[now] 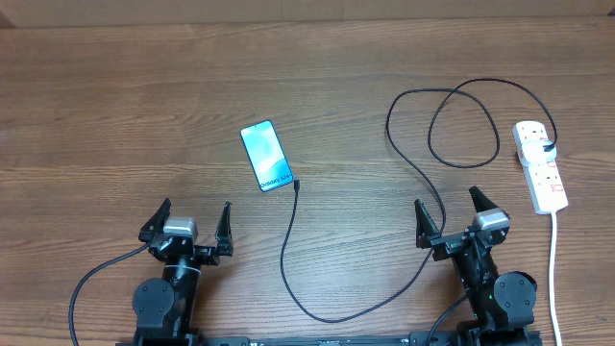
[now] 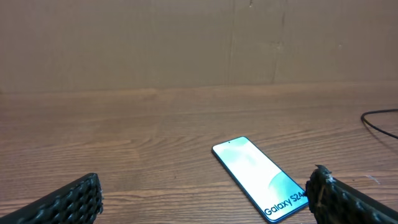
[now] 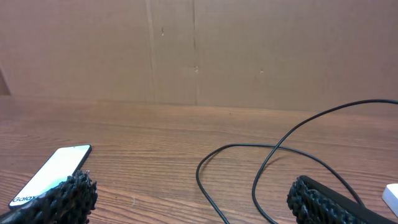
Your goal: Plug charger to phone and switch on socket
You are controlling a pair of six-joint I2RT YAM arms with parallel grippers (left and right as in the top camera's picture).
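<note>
Phone: the phone [image 1: 266, 156] lies flat and screen-up on the bench [image 1: 96, 115], left of centre. Its "Galaxy" end is turned toward the arms, so we judge the port end faces the near side, where either hand can reach it.
Charger: the charger [image 1: 288, 252] runs from the socket in loose loops, sweeps down past the right arm and curls back up. Its tip [image 1: 296, 183] ends just beside the phone's near right corner. We cannot tell whether it touches, but it looks unplugged to us.
Socket: the socket [image 1: 539, 165] lies at the far right, lengthwise away from us. It has a black plug [image 1: 548, 147] in its far end and a white cord [image 1: 554, 269] trailing toward the near edge. We read the placement as the right arm's job.
Left hand: the left hand [image 1: 195, 210] is spread wide and empty, with the phone ahead and a little to its right, well apart.
Right hand: the right hand [image 1: 446, 202] is also spread wide and holds nothing. The cable passes just beside its left finger, and the socket sits to its right.
Arm pose: both arms sit folded low at the near edge, hands level and pointing across the bench.
Stage: neither step looks begun to us.
</note>
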